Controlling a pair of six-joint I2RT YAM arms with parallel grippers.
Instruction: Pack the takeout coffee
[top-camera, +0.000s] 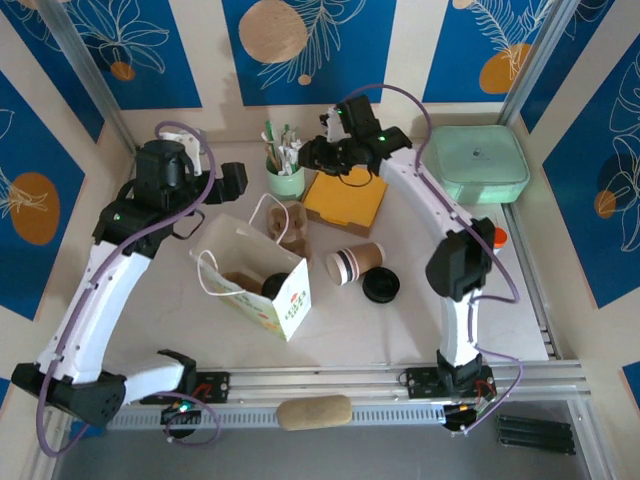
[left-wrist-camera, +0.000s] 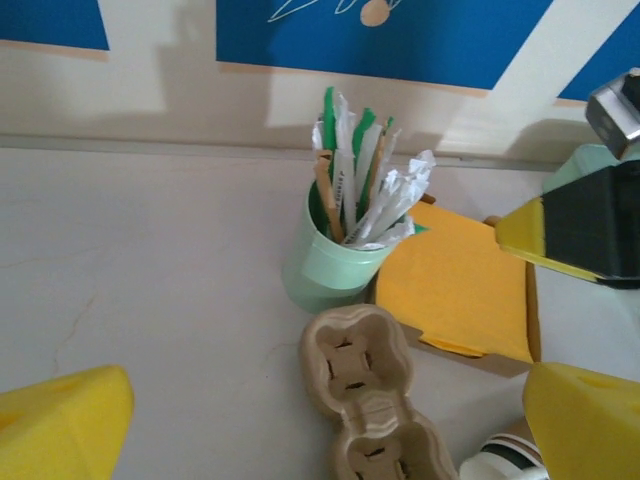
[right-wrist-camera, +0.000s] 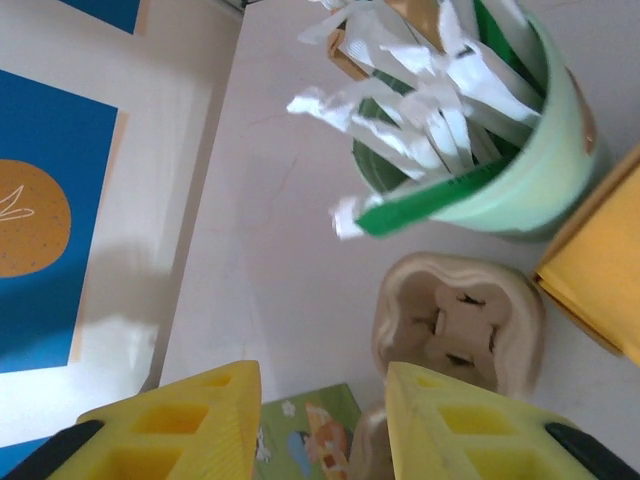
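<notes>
Coffee cup (top-camera: 355, 263) is lying on its side near the middle of the desk (top-camera: 380, 335), with its open mouth facing roughly 9 o'clock toward the paper bag (top-camera: 290, 300). Its black lid (top-camera: 381, 286) sits loose just beside it at the cup's 4 o'clock. So it's not capped and not packed (my guess is it needs standing up and lidding first). The bag stands with its mouth up and handles flopped aside, which looks set up for dropping things in from above. There's something brown inside, but I can't tell what. The pulp carrier (top-camera: 290, 226) lies at the cup's 11 o'clock, between the bag and the yellow napkin stack (top-camera: 345, 198).

Both arms are up at the 12 o'clock end of the desk, by the green cup of utensils (top-camera: 284, 178), well apart from the coffee. The left arm (top-camera: 100, 270) has its jaws spread wide with nothing between them, looking down on the utensils and carrier. The right arm (top-camera: 420, 195) has its jaws released too, hanging empty beside the utensils. I reckon one of them has to swing back toward 6 o'clock to reach the cup, and a cup lying on its side could easily roll when nudged.
</notes>
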